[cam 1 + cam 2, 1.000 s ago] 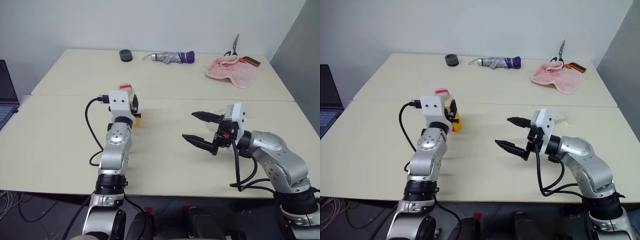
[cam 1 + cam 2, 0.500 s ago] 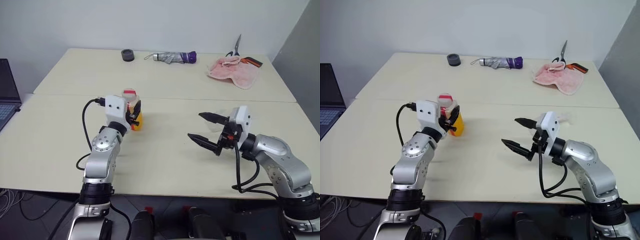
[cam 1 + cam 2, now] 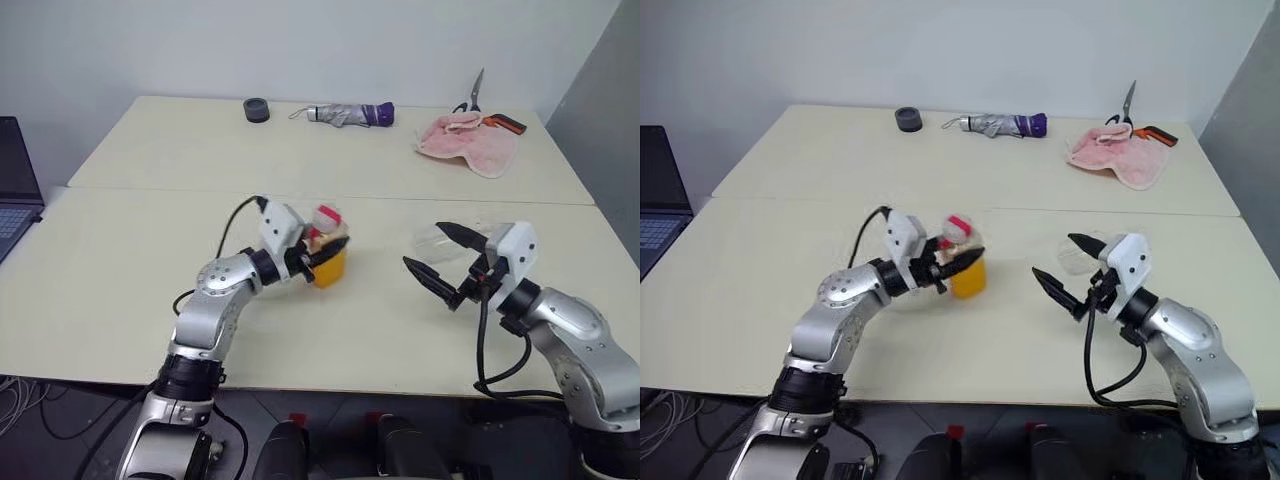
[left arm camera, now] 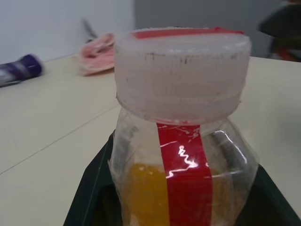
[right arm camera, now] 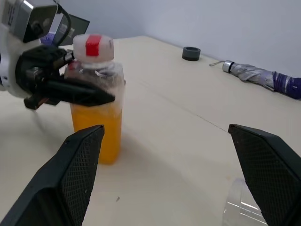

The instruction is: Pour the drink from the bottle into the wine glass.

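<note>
The left hand (image 3: 958, 262), pinching the bottle (image 3: 965, 262), has swung it right, toward the spread right hand (image 3: 1072, 270). The cap is still on, so the wine glass (image 3: 1077, 256) must wait.

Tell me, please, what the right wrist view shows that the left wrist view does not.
Right wrist view alone: the grey ring, a clear rim that may be the wine glass, and the open right gripper. Left wrist view alone: the pink cloth and the cap close up. Both share the bottle with its orange drink, the folded umbrella and the table.
</note>
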`<move>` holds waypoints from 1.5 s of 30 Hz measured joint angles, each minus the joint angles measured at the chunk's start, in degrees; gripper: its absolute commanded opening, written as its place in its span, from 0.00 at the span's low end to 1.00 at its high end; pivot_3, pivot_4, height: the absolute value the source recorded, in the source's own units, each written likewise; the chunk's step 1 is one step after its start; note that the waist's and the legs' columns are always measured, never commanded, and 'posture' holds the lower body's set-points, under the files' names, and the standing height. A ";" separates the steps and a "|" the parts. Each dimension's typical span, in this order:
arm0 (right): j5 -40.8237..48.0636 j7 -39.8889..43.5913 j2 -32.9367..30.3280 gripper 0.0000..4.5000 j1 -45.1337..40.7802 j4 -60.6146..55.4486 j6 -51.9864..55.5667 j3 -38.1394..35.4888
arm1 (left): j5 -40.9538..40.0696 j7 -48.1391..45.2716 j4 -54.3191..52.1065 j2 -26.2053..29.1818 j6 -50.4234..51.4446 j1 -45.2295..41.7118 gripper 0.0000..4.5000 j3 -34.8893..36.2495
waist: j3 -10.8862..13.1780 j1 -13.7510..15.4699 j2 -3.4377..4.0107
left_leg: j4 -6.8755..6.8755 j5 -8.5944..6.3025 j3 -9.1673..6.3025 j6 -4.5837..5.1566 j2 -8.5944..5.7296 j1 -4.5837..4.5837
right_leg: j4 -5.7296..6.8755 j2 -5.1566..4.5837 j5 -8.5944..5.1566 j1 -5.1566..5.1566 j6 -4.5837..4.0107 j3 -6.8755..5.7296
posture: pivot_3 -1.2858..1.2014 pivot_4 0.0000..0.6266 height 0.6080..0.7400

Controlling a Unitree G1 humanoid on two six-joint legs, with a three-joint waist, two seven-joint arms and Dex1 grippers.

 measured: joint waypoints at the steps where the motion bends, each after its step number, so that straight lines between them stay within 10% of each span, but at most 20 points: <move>1: 1.85 0.01 -0.56 1.00 0.35 -1.42 1.59 -0.61 | -0.01 -1.98 1.39 -0.10 -0.91 -1.04 0.40 -0.85 | 0.00 -0.03 0.00 | 0.00 0.00 0.00 0.00 -0.01 0.00 | 0.00 0.00 0.00 0.00 0.00 0.01 | 0.52 0.24 1.00; 28: 2.65 -7.54 -0.26 1.00 -10.97 -4.78 12.13 9.86 | -0.85 -23.73 15.58 -5.95 -5.53 -10.49 0.40 -5.76 | 0.00 -0.22 0.00 | -0.01 -0.01 -0.05 0.02 0.01 -0.09 | -0.12 0.06 0.00 -0.03 0.00 -0.02 | 0.52 0.24 1.00; 37: 1.45 -5.86 1.97 0.45 -10.59 -3.58 11.07 10.47 | -0.66 -23.58 16.42 -5.89 -6.31 -11.05 0.40 -5.75 | 0.00 -0.22 0.00 | 0.00 -0.01 -0.05 0.02 0.02 -0.09 | -0.11 0.06 0.00 -0.03 0.00 -0.02 | 0.52 0.24 1.00; 45: 2.26 3.40 -1.18 0.42 -13.56 1.13 8.66 10.49 | -0.56 -24.66 16.41 -5.36 -6.54 -11.05 0.40 -5.86 | 0.01 -0.24 0.02 | 0.01 -0.01 -0.03 0.03 0.00 -0.08 | -0.10 0.07 0.00 -0.03 0.00 -0.03 | 0.52 0.24 1.00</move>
